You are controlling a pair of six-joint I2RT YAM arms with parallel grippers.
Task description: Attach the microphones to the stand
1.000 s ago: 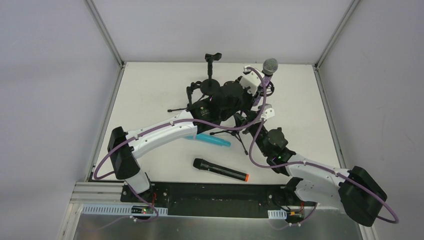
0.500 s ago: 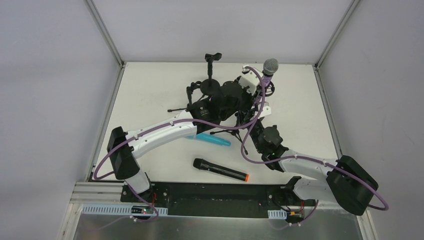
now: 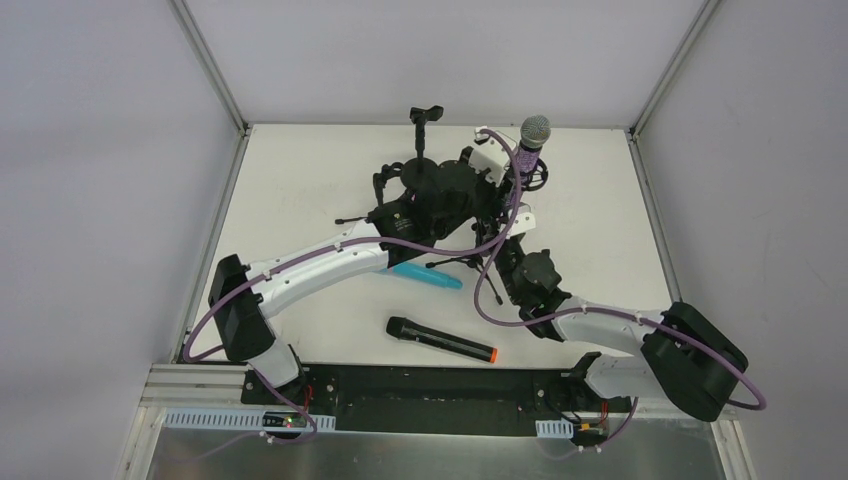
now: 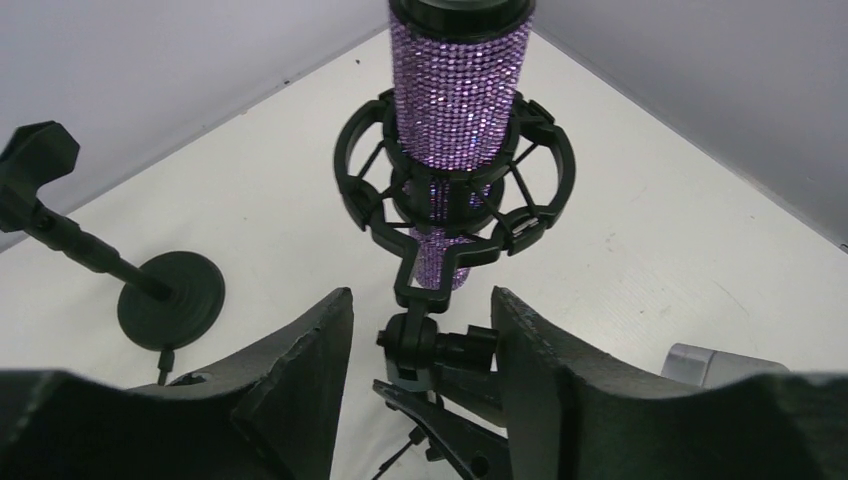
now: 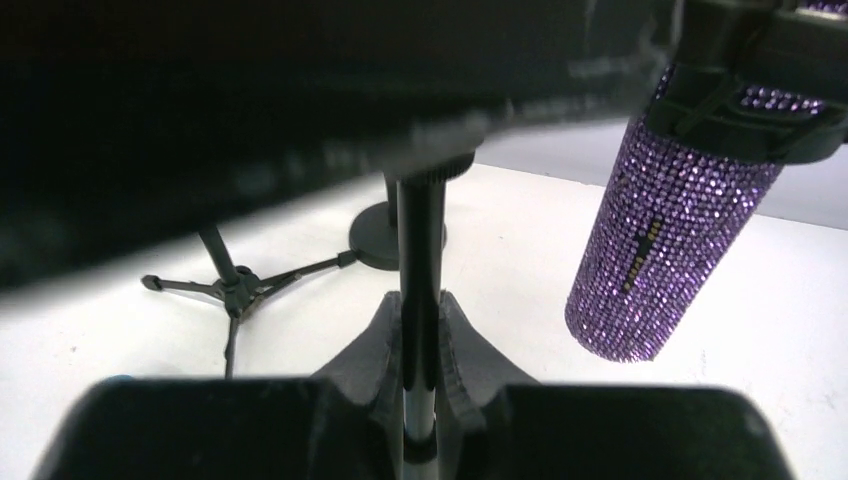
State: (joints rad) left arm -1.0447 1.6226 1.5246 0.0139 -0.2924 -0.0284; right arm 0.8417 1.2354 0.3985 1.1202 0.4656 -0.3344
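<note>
Tabletop (image 4: 650, 250): purple microphone (image 4: 460, 90) beyond left pincer (image 4: 422, 300)

Bright even light, soft faint shadows; right wrist view's near foreground dark, blurred; overhead view sharp

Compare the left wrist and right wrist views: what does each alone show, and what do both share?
Only the left wrist view shows the open left gripper and a second stand's black clip head. Only the right wrist view shows a small black tripod. Both show the glittery purple microphone in its black cradle and the right gripper shut on a thin black stand pole.
</note>
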